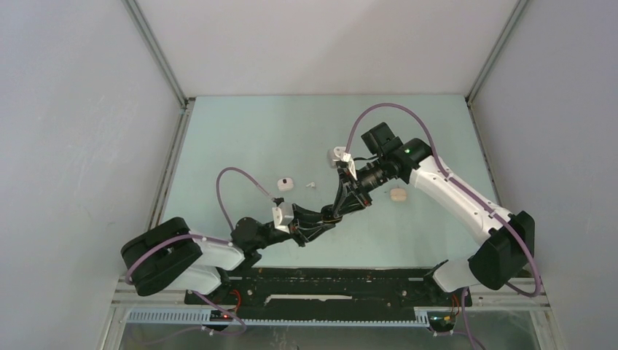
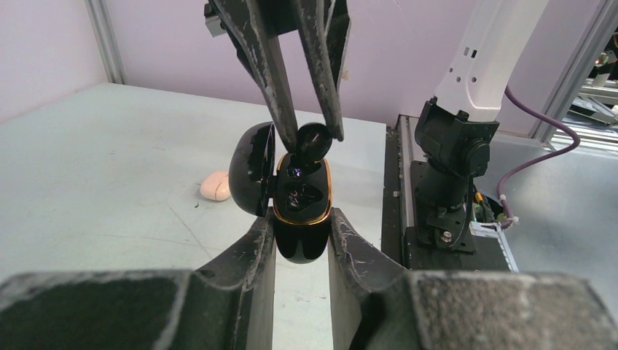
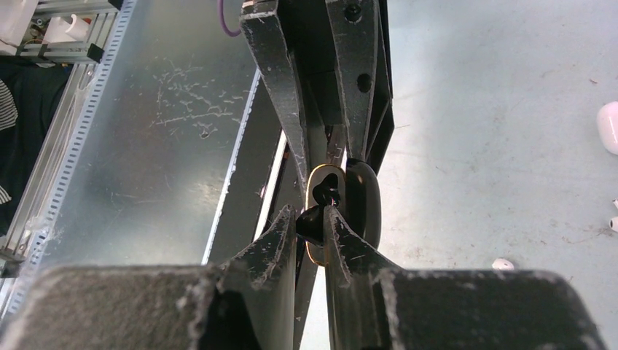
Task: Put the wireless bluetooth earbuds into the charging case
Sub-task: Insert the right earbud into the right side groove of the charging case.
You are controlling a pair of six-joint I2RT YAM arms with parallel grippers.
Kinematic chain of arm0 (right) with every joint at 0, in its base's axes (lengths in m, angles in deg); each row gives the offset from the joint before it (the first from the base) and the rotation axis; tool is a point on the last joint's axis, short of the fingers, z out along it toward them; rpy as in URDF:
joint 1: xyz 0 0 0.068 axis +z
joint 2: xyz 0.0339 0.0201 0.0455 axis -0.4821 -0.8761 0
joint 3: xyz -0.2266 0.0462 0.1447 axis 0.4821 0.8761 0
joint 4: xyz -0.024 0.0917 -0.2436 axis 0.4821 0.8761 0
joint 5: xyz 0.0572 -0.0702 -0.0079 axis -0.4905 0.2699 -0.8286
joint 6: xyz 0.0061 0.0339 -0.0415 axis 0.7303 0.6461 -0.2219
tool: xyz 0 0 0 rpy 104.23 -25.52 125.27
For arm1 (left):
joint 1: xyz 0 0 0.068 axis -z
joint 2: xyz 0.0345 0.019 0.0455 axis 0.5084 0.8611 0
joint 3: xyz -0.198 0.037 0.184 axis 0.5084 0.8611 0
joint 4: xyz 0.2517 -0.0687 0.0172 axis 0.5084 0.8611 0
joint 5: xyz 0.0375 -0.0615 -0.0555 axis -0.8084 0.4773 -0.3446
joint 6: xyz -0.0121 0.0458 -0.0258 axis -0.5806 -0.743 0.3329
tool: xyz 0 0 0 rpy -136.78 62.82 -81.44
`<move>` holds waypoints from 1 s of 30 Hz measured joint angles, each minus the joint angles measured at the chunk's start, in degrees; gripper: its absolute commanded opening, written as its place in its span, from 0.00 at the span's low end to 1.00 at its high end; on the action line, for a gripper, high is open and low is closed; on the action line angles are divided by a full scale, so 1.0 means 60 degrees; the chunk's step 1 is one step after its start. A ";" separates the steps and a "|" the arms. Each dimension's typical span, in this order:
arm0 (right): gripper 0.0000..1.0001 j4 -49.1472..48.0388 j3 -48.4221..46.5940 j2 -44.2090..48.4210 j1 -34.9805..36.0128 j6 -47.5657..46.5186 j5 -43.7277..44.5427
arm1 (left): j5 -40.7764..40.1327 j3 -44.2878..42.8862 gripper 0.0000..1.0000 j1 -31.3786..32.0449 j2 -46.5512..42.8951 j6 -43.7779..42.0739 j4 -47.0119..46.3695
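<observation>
Right gripper (image 2: pixel 312 140) plus black earbud (image 2: pixel 316 135) block the black case (image 2: pixel 301 219) mouth. Far table (image 1: pixel 240 131) open except white case (image 1: pixel 285 183), white earbud, beige case (image 1: pixel 397 195).

This is a robotics lab, arranged as a closed test cell. A pale green bench (image 1: pixel 240 138) is boxed in by plain grey panel walls (image 1: pixel 73 109) joined by aluminium corner posts (image 1: pixel 157 55). Two white-and-black robot arms, the left arm (image 1: pixel 218 251) and the right arm (image 1: pixel 455 193), are bolted to a black base plate (image 1: pixel 328 281) at the near edge. They trail purple cables (image 1: pixel 386 106) and end in the left claw (image 2: pixel 302 226) and the right claw (image 3: pixel 310 219). Below the plate runs a slotted cable duct (image 1: pixel 167 316) with small circuit boards (image 1: pixel 437 319) showing lit indicators. The wrist views add aluminium frame rails (image 2: pixel 583 65) and scratched sheet metal (image 3: pixel 175 109) beside the bench.
</observation>
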 measured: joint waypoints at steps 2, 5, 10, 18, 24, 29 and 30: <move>0.17 0.0004 0.0000 -0.0073 0.0000 0.0000 -0.0015 | -0.0004 0.0018 0.00 0.0000 -0.0051 0.0004 -0.0007; 0.17 0.0004 0.0000 -0.0153 0.0000 0.0000 -0.0051 | -0.0007 0.0102 0.00 -0.0007 -0.0095 0.0004 -0.0007; 0.19 0.0004 0.0004 -0.0186 0.0000 0.0000 -0.0055 | -0.0007 0.0138 0.00 -0.0007 -0.0120 0.0004 -0.0004; 0.25 0.0004 0.0004 -0.0186 0.0000 0.0000 -0.0033 | -0.0007 0.0153 0.00 -0.0025 -0.0200 0.0000 0.0000; 0.32 0.0004 0.0004 -0.0178 0.0000 -0.0004 0.0226 | -0.0007 0.0153 0.00 -0.0040 -0.0226 0.0004 -0.0004; 0.38 0.0011 0.0004 -0.0117 0.0000 0.0004 0.0350 | -0.0025 0.0153 0.00 -0.0062 -0.0226 0.0004 -0.0004; 0.39 0.0011 0.0004 -0.0084 0.0000 0.0007 0.0353 | -0.0033 0.0153 0.00 -0.0062 -0.0226 0.0004 -0.0004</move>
